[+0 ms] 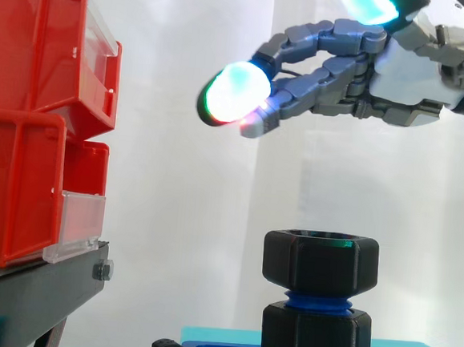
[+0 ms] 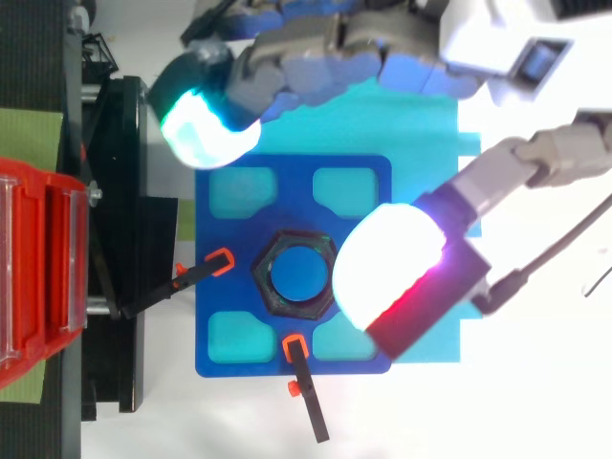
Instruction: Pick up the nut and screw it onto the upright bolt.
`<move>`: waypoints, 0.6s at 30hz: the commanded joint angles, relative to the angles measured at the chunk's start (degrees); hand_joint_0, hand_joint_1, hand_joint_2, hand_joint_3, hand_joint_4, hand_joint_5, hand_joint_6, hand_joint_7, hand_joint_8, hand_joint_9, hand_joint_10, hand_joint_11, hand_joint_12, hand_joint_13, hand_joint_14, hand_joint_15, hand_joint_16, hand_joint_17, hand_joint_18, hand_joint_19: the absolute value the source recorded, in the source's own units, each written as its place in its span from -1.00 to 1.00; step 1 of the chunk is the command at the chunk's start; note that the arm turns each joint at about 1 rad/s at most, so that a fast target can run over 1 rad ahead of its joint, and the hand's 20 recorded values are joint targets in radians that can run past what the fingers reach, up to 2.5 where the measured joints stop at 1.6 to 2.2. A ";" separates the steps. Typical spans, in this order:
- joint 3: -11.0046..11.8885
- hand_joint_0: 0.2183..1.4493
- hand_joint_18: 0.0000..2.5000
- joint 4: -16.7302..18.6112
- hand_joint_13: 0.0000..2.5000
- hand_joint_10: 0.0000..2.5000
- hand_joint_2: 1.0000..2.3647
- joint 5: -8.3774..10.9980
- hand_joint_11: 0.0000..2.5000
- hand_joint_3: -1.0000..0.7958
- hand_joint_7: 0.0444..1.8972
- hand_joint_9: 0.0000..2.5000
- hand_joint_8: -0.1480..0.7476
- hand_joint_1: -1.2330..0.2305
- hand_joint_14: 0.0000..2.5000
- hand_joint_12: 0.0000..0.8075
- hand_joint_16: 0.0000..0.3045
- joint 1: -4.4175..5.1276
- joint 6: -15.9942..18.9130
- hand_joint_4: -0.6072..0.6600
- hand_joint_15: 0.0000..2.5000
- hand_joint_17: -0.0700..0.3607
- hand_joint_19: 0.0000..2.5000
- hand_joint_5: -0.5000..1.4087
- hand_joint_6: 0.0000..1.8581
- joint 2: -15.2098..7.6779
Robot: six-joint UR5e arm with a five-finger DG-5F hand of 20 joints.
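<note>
A black hexagonal nut sits on top of the blue upright bolt, above a second black nut lower on the bolt. In the top view the nut shows as a hexagon ring with the blue bolt end in its hole. My hand hovers well above the nut, fingers stretched out towards the left, holding nothing. Its fingertips glow cyan and white. In the top view the hand spans the back of the fixture, with the thumb pad right of the nut.
The bolt stands on a blue base plate over a cyan mat, held by orange-tipped black clamps. Red bins are stacked on a black stand at the left. A white curtain hangs behind.
</note>
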 commanded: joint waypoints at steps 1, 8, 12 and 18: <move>0.00 -0.58 -1.00 0.64 -0.96 -1.00 -1.00 1.79 -1.00 -0.44 -0.43 -0.68 -0.22 0.62 -1.00 -0.21 -0.73 2.93 0.20 0.18 -1.00 -0.25 -1.00 -0.70 -0.46 -0.79; 0.00 -0.57 -1.00 -2.08 -1.00 -1.00 -1.00 8.65 -1.00 -0.44 -0.43 -0.77 -0.24 0.70 -1.00 -0.20 -0.72 6.36 -0.15 0.14 -1.00 -0.23 -1.00 -0.71 -0.46 -0.88; -0.35 -0.57 -1.00 -2.26 -1.00 -1.00 -1.00 9.62 -1.00 -0.44 -0.42 -0.77 -0.24 0.71 -1.00 -0.20 -0.72 7.42 -0.50 0.17 -1.00 -0.23 -1.00 -0.69 -0.46 -0.88; -7.12 -0.55 -1.00 4.25 -0.99 -1.00 -1.00 9.70 -1.00 -0.44 -0.37 -0.73 -0.22 0.67 -1.00 -0.20 -0.73 7.68 1.70 0.22 -1.00 -0.24 -1.00 -0.66 -0.46 -0.79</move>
